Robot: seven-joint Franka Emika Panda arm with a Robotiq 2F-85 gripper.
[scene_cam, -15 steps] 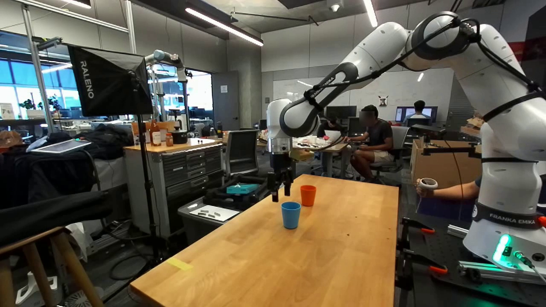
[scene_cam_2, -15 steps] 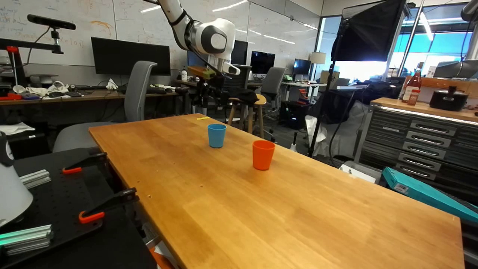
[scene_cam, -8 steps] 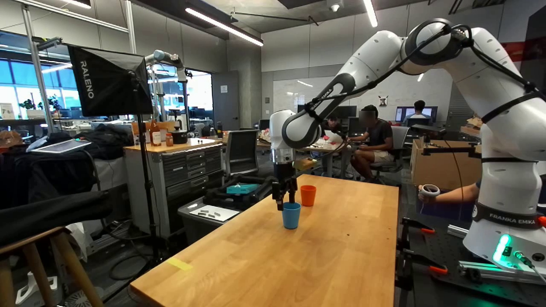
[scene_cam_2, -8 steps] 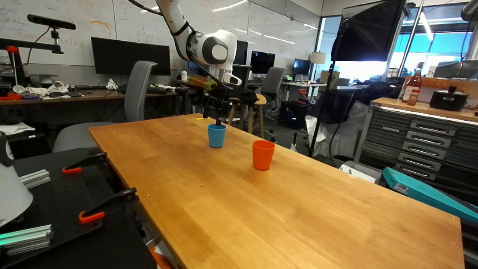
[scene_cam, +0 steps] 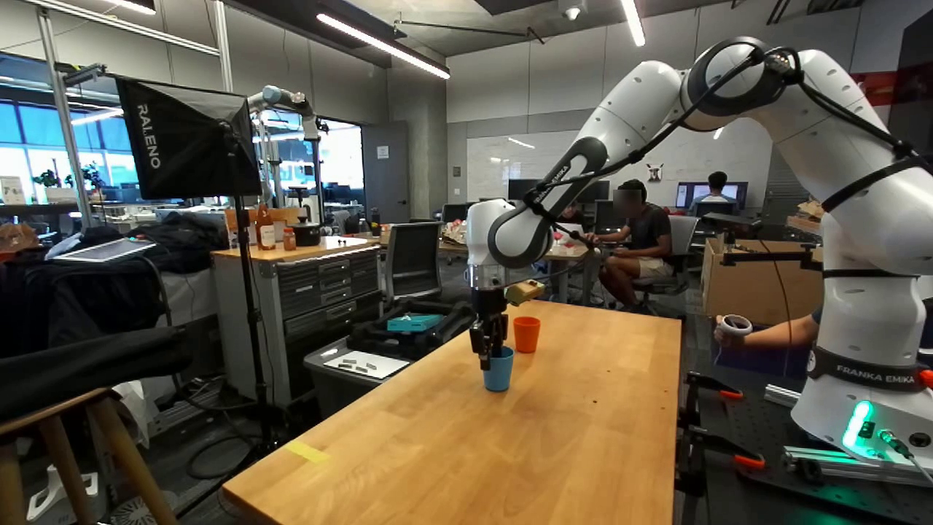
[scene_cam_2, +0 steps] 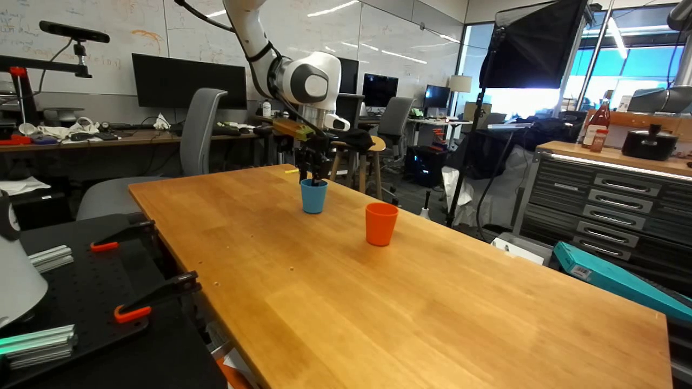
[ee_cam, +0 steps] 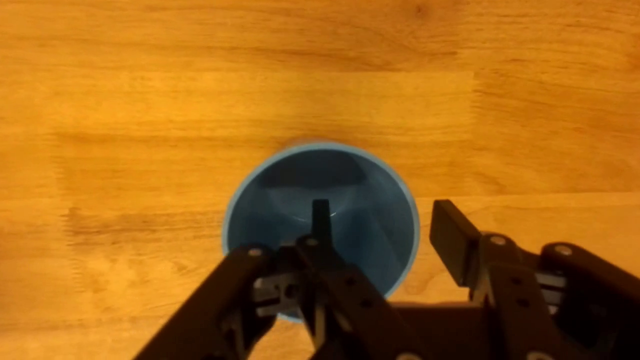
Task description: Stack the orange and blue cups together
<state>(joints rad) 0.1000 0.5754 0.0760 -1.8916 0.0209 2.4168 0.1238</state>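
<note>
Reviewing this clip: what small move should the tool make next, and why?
Probably close the tool on the blue, tapered, plastic-looking cup. In the wrist view the tool is open, with one finger inside that cup, the other finger outside, and the cup's side between them. The orange, tapered, plastic-looking cup stands apart, so gaining a hold seems needed before stacking.

On one long wooden counter (scene_cam: pixel 568 437) I count one round sky-blue cup (scene_cam: pixel 498 375), near, and one round orange-red cup (scene_cam: pixel 526 335), farther: two cups in all. To the right I see one jointed white robot arm (scene_cam: pixel 641 95), bearing one pair of black jaws, and two black clamps (scene_cam: pixel 717 386) with orange tips. Near left, one strip of yellow tape (scene_cam: pixel 307 451). Left, I make out one black softbox (scene_cam: pixel 189 142) and one grey drawer cabinet (scene_cam: pixel 328 292) carrying one amber bottle (scene_cam: pixel 265 229), one orange jar (scene_cam: pixel 289 239) and one black pot (scene_cam: pixel 307 235).
</note>
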